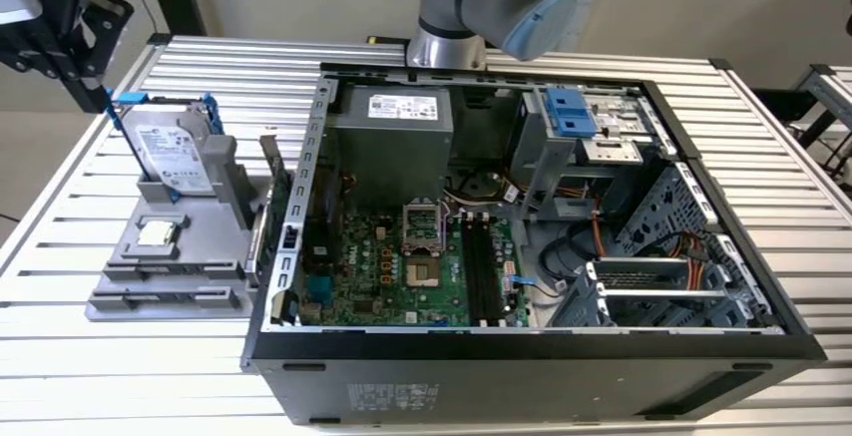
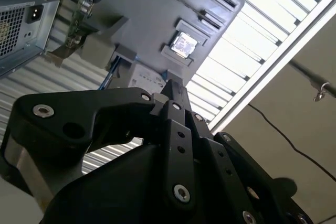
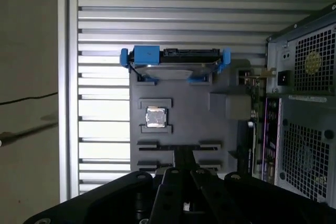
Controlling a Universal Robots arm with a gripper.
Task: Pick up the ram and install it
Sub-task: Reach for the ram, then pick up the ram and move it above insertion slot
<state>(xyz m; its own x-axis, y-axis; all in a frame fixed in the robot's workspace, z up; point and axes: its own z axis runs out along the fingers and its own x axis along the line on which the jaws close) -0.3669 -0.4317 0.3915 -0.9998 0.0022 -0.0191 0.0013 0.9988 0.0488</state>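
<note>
My black gripper [image 1: 96,82] hangs above the table's back corner at the exterior view's left, over the grey parts holder [image 1: 160,276]. Its fingers are shut with nothing between them, as both wrist views show [image 3: 182,157] [image 2: 176,88]. A thin narrow stick, which I take for the ram [image 1: 277,197], stands on edge in the clips at the holder's front. Inside the open computer case [image 1: 533,356] lies the green motherboard [image 1: 386,266] with long black slots [image 1: 482,266]. The gripper is well apart from the ram.
In the holder stand a silver hard drive with blue rails [image 1: 174,152] [image 3: 176,64] and a small square silver chip [image 1: 160,231] [image 3: 156,117] [image 2: 184,43]. The arm's base [image 1: 453,17] rises behind the case. Everything rests on a slatted metal table [image 1: 80,356].
</note>
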